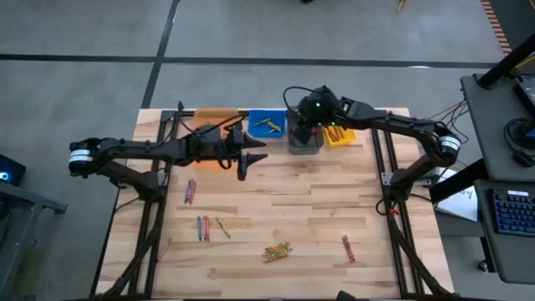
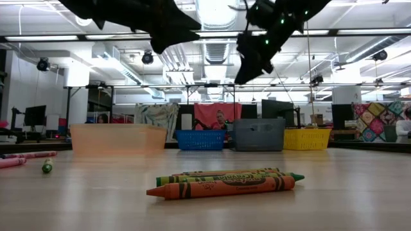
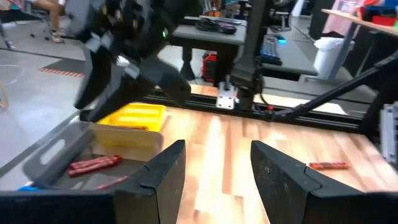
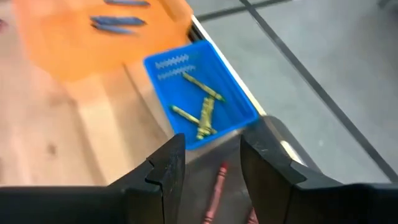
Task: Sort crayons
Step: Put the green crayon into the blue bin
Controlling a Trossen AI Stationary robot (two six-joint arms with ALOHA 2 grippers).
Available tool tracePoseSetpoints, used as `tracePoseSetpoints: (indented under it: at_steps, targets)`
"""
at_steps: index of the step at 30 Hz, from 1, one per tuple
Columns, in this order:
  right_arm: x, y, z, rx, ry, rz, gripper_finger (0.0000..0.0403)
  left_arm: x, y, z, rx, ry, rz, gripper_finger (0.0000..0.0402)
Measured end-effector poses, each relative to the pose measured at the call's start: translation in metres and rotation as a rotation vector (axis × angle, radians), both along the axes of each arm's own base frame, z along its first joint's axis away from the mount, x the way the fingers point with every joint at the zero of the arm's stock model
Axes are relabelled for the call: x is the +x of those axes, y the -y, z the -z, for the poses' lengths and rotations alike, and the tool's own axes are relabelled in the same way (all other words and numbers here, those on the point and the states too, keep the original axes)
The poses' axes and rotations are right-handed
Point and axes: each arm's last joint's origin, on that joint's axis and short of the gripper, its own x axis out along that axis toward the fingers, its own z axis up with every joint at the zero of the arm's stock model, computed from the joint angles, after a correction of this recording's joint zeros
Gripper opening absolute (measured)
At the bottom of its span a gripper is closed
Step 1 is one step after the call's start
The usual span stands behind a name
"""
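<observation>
Loose crayons lie flat on the wooden table: a small bundle (image 1: 277,249) (image 2: 225,182) near the front, a red one (image 1: 348,247) to its right, and a few (image 1: 203,226) (image 1: 191,191) on the left half. My left gripper (image 1: 244,159) (image 3: 214,149) hovers open in front of the orange bin (image 1: 213,117) and blue bin (image 1: 267,124), with nothing between its fingers. My right gripper (image 1: 303,125) (image 4: 211,140) hangs open and empty above the grey bin (image 1: 305,140), where red crayons (image 4: 214,186) (image 3: 93,165) lie.
Four bins stand in a row along the far edge: orange with blue crayons (image 4: 118,22), blue with green-yellow crayons (image 4: 199,106), grey, and yellow (image 1: 338,134) (image 3: 134,121). Black frame rails (image 1: 380,167) run along both table sides. Bare wood lies mid-table.
</observation>
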Motion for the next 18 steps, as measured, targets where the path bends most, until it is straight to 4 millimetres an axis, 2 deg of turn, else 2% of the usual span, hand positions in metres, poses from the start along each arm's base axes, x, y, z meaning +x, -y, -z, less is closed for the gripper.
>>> tracePoseSetpoints:
  at_steps: [4,13,18]
  targets:
    - [0.004,-0.016,-0.008,-0.008,0.028,-0.036,0.0144,0.0,0.006,0.0,-0.026,-0.002,0.018,0.0164]
    - [0.008,-0.037,-0.009,-0.003,0.009,-0.099,0.0144,0.0,0.011,-0.002,-0.107,-0.042,0.019,0.0164]
    - [0.006,-0.062,-0.01,0.07,-0.034,-0.132,0.0144,-0.014,0.018,-0.015,-0.291,-0.297,0.034,0.0164]
